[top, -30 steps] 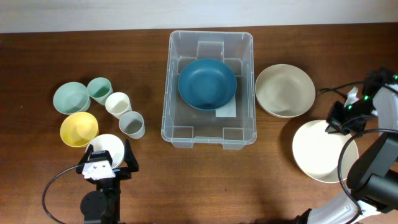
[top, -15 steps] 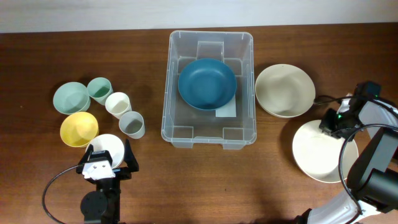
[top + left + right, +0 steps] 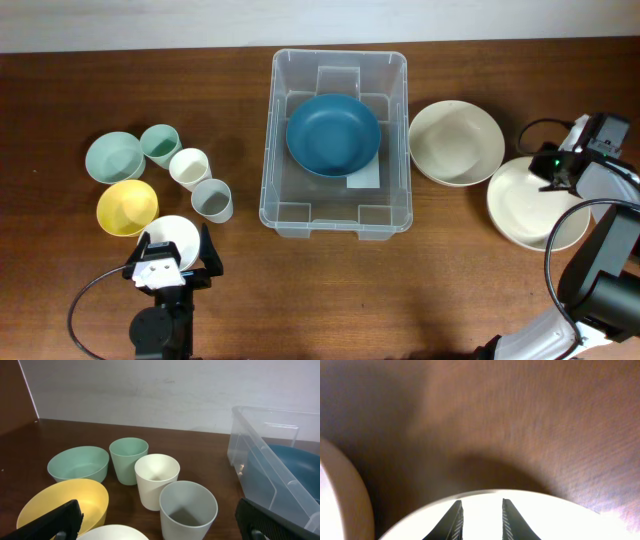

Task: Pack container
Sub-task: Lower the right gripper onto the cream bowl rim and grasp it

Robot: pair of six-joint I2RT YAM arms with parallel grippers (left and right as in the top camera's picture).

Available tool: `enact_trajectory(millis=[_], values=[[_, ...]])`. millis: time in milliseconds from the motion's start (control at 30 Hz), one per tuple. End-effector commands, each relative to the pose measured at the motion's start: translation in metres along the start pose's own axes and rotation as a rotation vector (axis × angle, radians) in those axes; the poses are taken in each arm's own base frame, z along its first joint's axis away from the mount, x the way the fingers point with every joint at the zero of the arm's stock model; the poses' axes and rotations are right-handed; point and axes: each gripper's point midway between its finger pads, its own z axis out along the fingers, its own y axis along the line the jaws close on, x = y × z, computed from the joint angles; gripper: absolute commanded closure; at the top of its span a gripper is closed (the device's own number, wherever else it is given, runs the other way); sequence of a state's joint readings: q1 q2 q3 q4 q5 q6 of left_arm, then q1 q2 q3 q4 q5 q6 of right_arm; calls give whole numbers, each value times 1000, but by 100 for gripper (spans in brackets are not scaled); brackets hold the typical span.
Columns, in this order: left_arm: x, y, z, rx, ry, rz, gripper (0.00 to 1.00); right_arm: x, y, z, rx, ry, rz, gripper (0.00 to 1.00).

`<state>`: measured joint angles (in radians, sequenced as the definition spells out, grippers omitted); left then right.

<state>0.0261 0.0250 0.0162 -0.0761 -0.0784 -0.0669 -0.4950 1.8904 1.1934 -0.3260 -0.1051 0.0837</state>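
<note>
The clear container [image 3: 268,150] stands mid-table with a dark blue bowl [image 3: 333,134] inside it. In the left wrist view the container [image 3: 252,455] is at the right. To its right lie a beige bowl [image 3: 456,144] and a large white bowl [image 3: 525,205]. My right gripper [image 3: 560,166] hovers over the white bowl's far right rim. In the right wrist view the right gripper [image 3: 481,502] has its jaws a little apart with nothing between them, and the white bowl [image 3: 480,520] lies beneath. My left gripper [image 3: 172,248] stands wide open at the front left, over a small white bowl [image 3: 172,232].
At the left sit a green bowl [image 3: 114,157], a yellow bowl [image 3: 127,207], a green cup [image 3: 159,144], a white cup [image 3: 188,167] and a grey cup [image 3: 211,199]. A black cable [image 3: 535,130] curls by the right arm.
The large white bowl has slid away from the front edge, up beside the beige bowl, together with my right gripper. The right jaws have parted. The left arm has not moved.
</note>
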Motion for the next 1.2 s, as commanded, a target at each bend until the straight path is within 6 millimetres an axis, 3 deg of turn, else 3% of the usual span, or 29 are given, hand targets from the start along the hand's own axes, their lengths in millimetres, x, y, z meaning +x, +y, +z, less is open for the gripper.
enact_trajectory(millis=[0, 267, 400, 633, 733, 867, 1000, 1167], values=[[2, -1, 0, 8, -1, 19, 0, -7, -1, 10, 8, -32, 17, 77], [2, -1, 0, 8, 0, 19, 0, -33, 9, 5, -46, -126, 12, 61], [2, -2, 0, 8, 0, 19, 0, -50, 20, -19, -127, -149, 13, 52], [2, -2, 0, 8, 0, 19, 0, -62, -24, -73, -60, -129, 171, 50], [2, -2, 0, 8, 0, 19, 0, -50, -54, -87, -23, -87, 310, 50], [2, -1, 0, 8, 0, 19, 0, 2, -81, -94, 22, 99, 439, 50], [2, -1, 0, 8, 0, 19, 0, 42, -92, -94, 45, 216, 503, 50], [2, -1, 0, 8, 0, 19, 0, 70, -91, -83, 48, 274, 520, 50]])
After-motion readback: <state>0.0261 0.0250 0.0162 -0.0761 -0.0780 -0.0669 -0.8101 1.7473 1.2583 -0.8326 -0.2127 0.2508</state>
